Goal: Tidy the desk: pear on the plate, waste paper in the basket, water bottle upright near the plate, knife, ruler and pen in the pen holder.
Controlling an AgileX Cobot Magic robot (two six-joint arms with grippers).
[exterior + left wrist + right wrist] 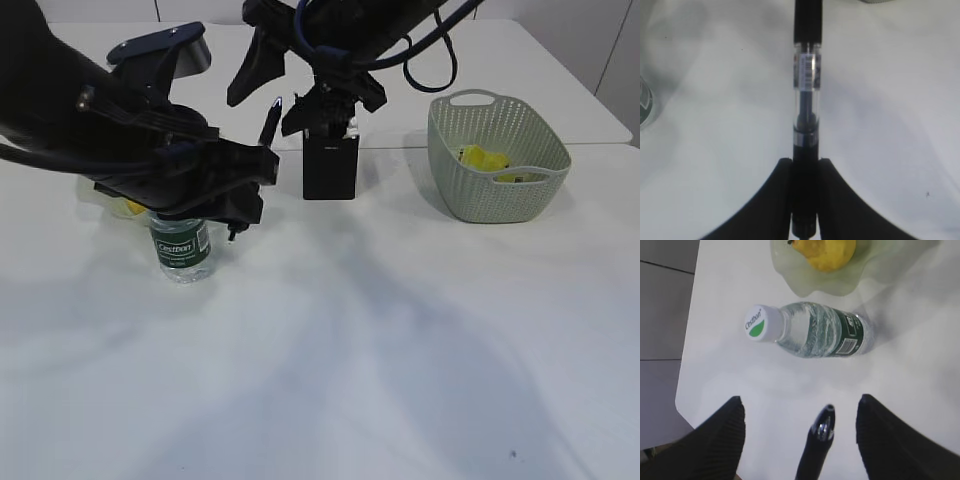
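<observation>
Showing in the right wrist and exterior views, the pear [826, 252] sits on the plate [805, 282].

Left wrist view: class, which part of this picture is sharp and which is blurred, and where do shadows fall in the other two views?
Left wrist view: pen label fairly sharp, dark pincer fingers soft. Exterior view: broad arm shadows cross the desk. Right wrist view: water bottle crisp, casting a soft shadow.

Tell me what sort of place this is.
Probably a lab or test bench staged as a desk: a plain white tabletop with a black pen holder, a green basket and a water bottle, worked by two robot arms.
</observation>
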